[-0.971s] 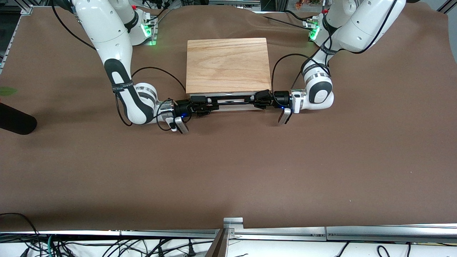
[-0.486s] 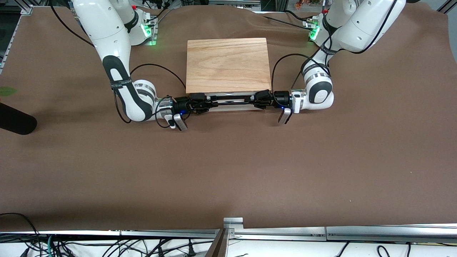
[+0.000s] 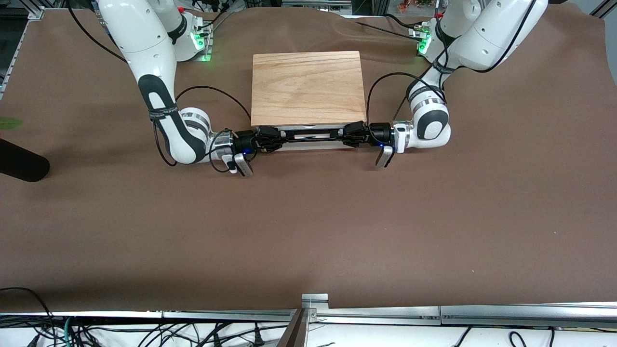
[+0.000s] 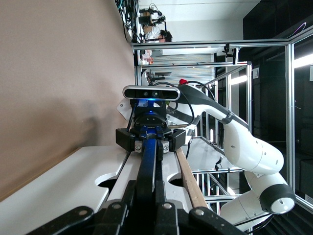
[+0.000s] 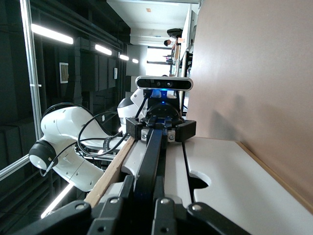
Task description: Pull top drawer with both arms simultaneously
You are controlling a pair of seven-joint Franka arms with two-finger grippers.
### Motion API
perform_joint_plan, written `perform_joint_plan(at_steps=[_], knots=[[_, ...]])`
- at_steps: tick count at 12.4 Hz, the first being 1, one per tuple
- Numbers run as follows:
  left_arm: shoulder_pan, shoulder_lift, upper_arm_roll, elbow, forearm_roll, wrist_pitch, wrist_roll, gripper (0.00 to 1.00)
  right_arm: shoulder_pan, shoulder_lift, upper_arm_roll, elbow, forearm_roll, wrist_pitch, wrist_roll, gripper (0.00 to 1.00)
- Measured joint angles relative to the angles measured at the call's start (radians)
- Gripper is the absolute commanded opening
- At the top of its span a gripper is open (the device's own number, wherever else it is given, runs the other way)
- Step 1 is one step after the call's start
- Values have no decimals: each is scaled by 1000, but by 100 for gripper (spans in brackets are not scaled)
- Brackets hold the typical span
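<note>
We see the left gripper [image 3: 348,135] pressed together on the black wire handle [image 3: 313,134] of the top drawer [image 3: 308,141], at the handle's end toward the left arm's end of the table. In the left wrist view its fingers [image 4: 146,215] clamp the black bar, which runs straight ahead to the other arm's gripper. The right gripper [image 3: 277,137] pinches the same handle at the end toward the right arm's end of the table; in the right wrist view its fingers [image 5: 144,208] sit tight against the bar on both sides.

The two grippers face one another along the handle, with a short bare stretch of bar between them. Both wrists are held level, well above the brown table cover [image 3: 308,231].

The top drawer sits in the wooden box [image 3: 307,86], which stands at the middle of the table between the two arm bases. From the front camera only a thin white strip of the drawer front shows under the handle, along the box edge nearest that camera. The wrist views show the white front panel [image 5: 230,181] with a rounded notch [image 5: 200,180] in its upper edge, and the light-wood edge of the box top [image 4: 188,181] beside the handle.

The left arm [image 3: 475,38] and right arm [image 3: 140,43] both bend down from their bases to the drawer front, black cables looping beside each wrist.
</note>
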Motion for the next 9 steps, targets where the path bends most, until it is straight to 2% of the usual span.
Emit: perform_joint_plan(at_steps=[3, 9], knots=[[0, 0, 0, 0, 0, -1, 1, 0, 0, 0, 0, -1, 1, -1, 13, 0], [0, 0, 0, 0, 0, -1, 1, 0, 0, 0, 0, -1, 1, -1, 13, 0]])
